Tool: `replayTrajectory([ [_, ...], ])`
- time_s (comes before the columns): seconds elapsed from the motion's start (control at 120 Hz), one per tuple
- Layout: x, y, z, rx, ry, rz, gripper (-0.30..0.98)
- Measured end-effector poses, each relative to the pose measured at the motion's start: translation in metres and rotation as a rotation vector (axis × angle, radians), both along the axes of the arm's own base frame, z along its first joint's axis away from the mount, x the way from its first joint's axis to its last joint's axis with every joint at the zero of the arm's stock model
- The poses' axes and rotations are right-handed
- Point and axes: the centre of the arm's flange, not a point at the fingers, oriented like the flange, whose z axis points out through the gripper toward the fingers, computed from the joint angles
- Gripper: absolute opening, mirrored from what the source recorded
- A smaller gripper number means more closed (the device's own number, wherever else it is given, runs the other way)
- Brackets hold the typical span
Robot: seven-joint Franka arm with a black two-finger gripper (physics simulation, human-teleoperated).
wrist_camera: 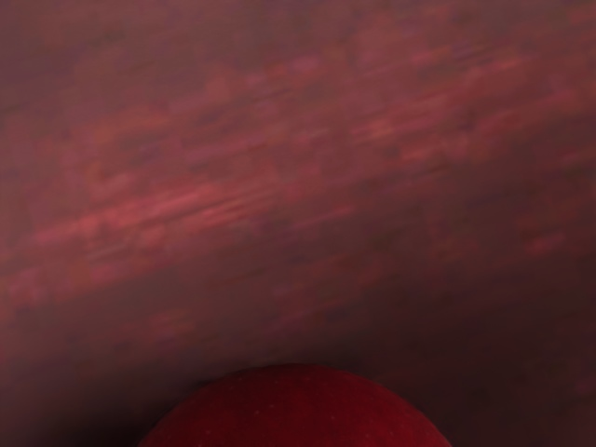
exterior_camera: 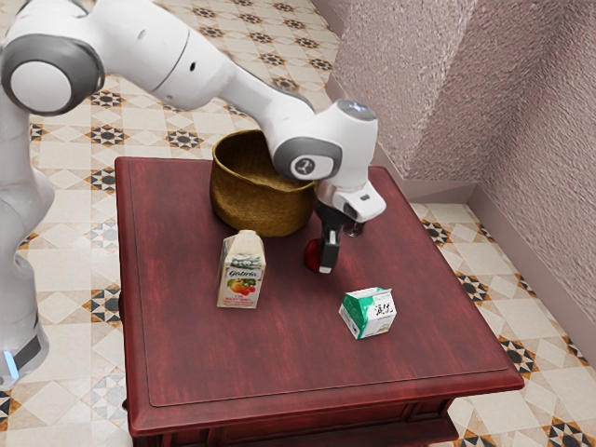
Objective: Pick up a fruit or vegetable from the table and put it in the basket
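In the exterior view my gripper [exterior_camera: 327,250] points down at the table, low over its surface. A round red fruit or vegetable [exterior_camera: 311,254] is right against it, on the exterior view's left side of the gripper and partly covered by it. The top of the red fruit [wrist_camera: 296,410] rises at the wrist view's lower edge, just under the hand. Whether the gripper holds it cannot be made out. The woven yellow-brown basket [exterior_camera: 256,203] stands upright behind the fruit, towards the exterior view's left, partly hidden by the arm.
A beige carton with fruit pictures [exterior_camera: 241,271] stands in front of the basket. A small green and white carton [exterior_camera: 368,313] sits nearer the exterior view's lower edge, past the gripper. Both are on the dark red table [exterior_camera: 279,363]. Textured walls rise behind the table.
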Motion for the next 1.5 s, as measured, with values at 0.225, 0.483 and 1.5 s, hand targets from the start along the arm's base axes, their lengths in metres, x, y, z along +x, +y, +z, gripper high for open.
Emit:
replayTrajectory([
  [0.225,0.006,0.000,0.010,0.004,-0.030,0.031,0.34],
  [0.483,0.036,0.028,0.178,0.088,-0.193,0.080,0.32],
  [1.5,-0.018,0.180,0.128,0.127,0.153,0.349,0.31],
])
